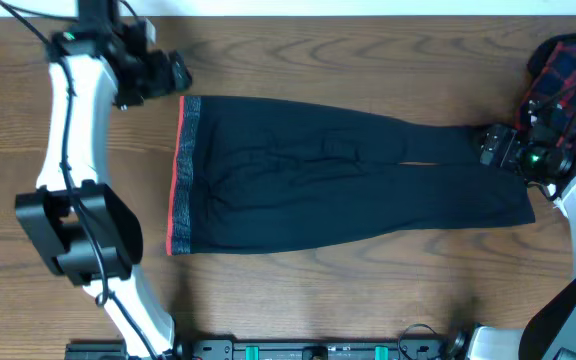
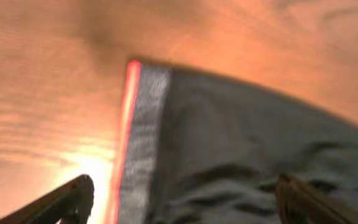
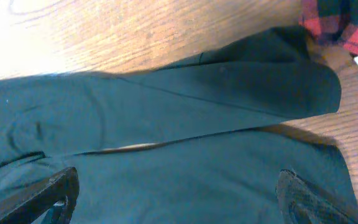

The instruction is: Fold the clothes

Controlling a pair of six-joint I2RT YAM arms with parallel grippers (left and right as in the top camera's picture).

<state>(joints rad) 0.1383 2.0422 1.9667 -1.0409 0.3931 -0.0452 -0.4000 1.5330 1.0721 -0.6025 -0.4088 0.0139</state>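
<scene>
left claw (image 2: 183,186) hangs wide open above the waistband (image 2: 143,143) corner, holding nothing. right claw (image 3: 176,183) is spread wide too, empty, over the leg ends. the trousers (image 1: 348,180) lie flat at full length across the wooden table (image 1: 318,60). no fold looks made yet. the next move likely calls for pinching one end and carrying it over the other. the cloth is soft, matte black and lightly wrinkled, with a flecked grey band edged in red-orange.

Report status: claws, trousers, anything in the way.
Left claw open, empty, by waistband corner. Right claw open, empty, over leg ends. Trousers flat, unfolded. Plaid garment crowds leg ends.
</scene>
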